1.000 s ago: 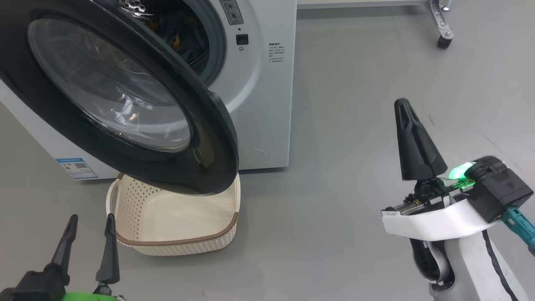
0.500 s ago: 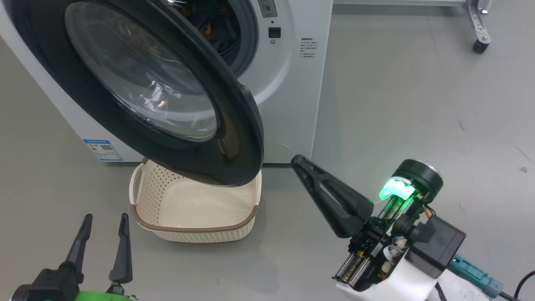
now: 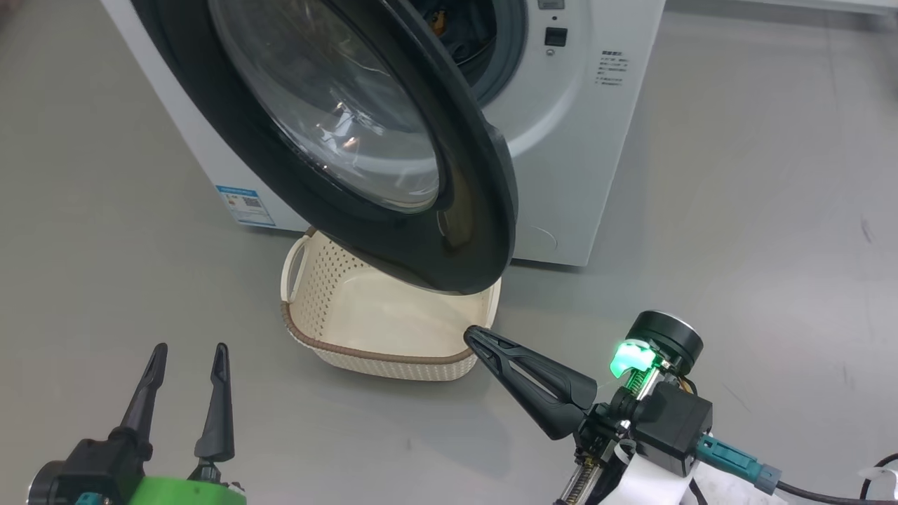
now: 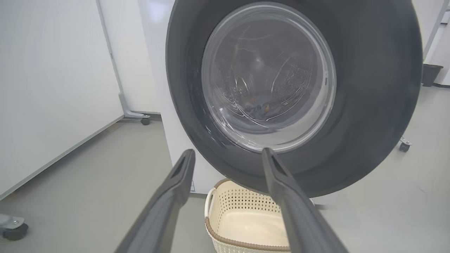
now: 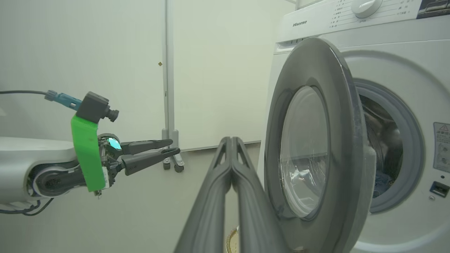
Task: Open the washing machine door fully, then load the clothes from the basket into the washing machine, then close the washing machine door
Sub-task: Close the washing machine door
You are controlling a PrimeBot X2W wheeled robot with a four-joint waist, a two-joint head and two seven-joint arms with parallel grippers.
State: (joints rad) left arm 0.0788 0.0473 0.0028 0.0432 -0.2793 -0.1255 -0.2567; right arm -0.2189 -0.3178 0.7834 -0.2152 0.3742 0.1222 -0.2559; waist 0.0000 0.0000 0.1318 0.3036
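Head view gives me the washing machine (image 3: 582, 140) with the washing machine door (image 3: 484, 210) swung partway out across its front. The clothes (image 3: 459, 42) lie inside its drum, and the basket (image 3: 379, 359) sits on the floor right at its foot, under the door's lower edge. My right gripper (image 3: 470, 334) has its jaws pressed tight together on nothing, tip just beside the basket's corner in front of the washing machine, while my left gripper (image 3: 191, 348) hangs well out from the washing machine, jaws spread wide and gripping nothing.
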